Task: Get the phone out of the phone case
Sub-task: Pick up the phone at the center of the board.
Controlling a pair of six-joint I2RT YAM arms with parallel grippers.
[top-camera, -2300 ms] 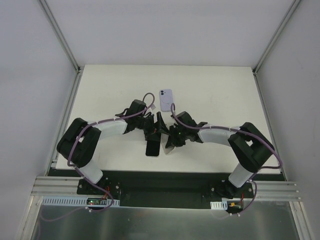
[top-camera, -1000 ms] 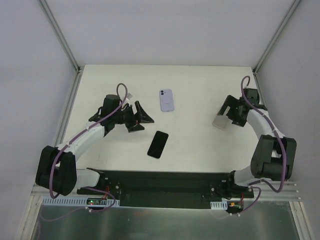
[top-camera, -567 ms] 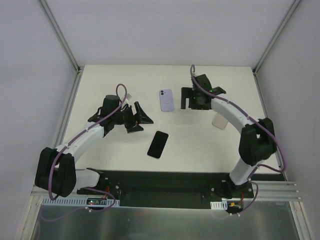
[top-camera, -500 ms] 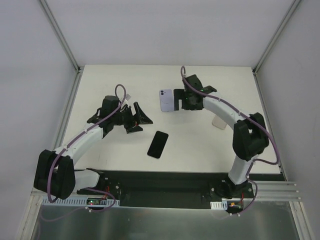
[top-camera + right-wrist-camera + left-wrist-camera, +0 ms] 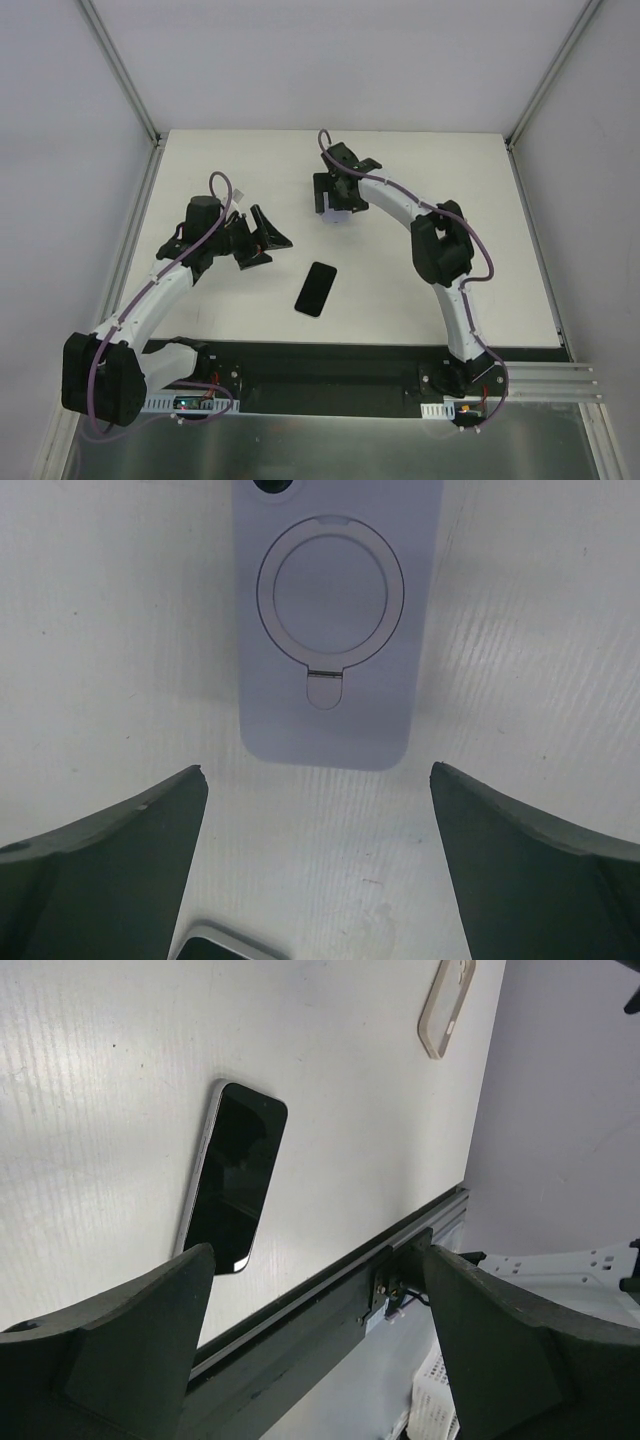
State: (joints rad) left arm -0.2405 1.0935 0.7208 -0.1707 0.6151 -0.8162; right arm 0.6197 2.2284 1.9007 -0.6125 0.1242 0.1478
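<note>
Starting at the right claw (image 5: 318, 772), its two fingers (image 5: 110, 870) are seen spread wide at the lower corners of the wrist view, with nothing gripped between them. Just above the gap, in the upper middle of that frame, a lilac case (image 5: 340, 620) is laid flat on the white table (image 5: 120, 630). Its ring is turned up and a camera hole is cut off by the top edge. It is not touched by the fingers. A pale-edged corner is shown at the bottom edge, too little to be named. In the top view this claw is held over the lilac case at the upper centre of the table, and most of the case is hidden beneath it.

The left claw (image 5: 318, 1251) is likewise spread wide and nothing is held in it. In its wrist view, left of centre, the phone (image 5: 230, 1190) is seen lying bare and flat on the table, screen dark, out of any case. A clear case (image 5: 447, 1005) is laid at the upper right of that frame, well apart from the phone. In the top view the phone is placed at the lower centre, near the black rail (image 5: 330, 360), and the left claw is held to its upper left, apart from it.
</note>
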